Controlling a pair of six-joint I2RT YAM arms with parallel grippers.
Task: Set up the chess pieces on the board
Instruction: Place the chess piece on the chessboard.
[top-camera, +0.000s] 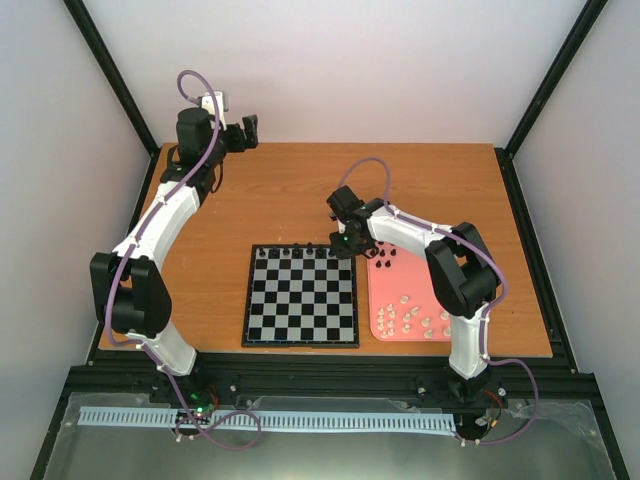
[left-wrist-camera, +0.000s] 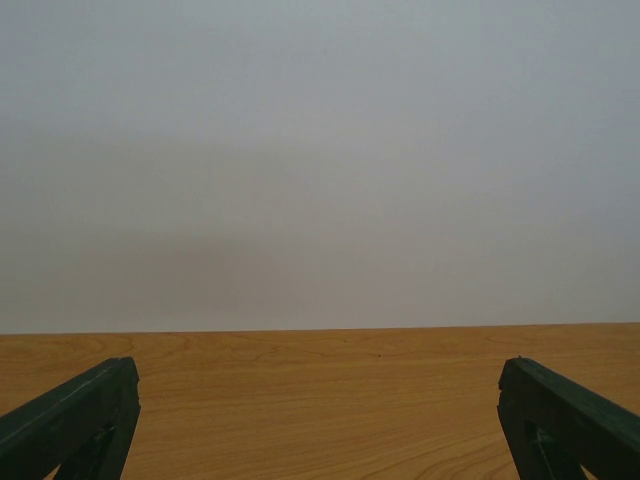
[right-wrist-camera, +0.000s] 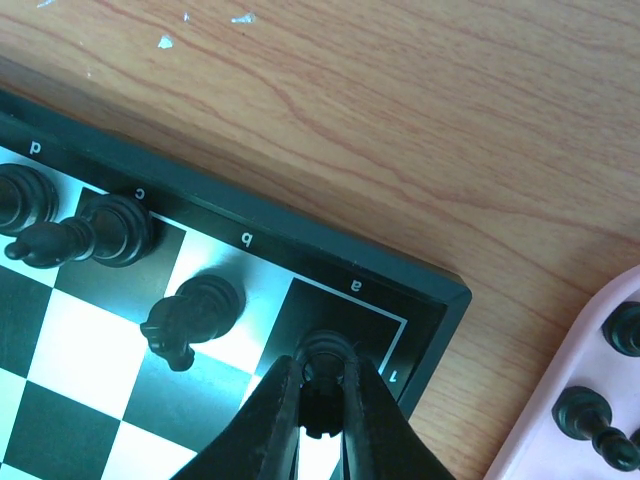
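Right wrist view: right fingers (right-wrist-camera: 275, 420) clamped on a black piece (right-wrist-camera: 326, 350) at the corner square marked "a" of the board (right-wrist-camera: 425, 290).
Left wrist view: left fingers (left-wrist-camera: 75, 415) wide apart, holding nothing, above the worktop (left-wrist-camera: 320, 400).
Doing it well: set it upright and centred, clear of the knight (right-wrist-camera: 190, 318), then release gently.

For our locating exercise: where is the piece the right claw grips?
Right wrist view: the black piece is at the board's corner square a1, inside the right claw, beside the knight.
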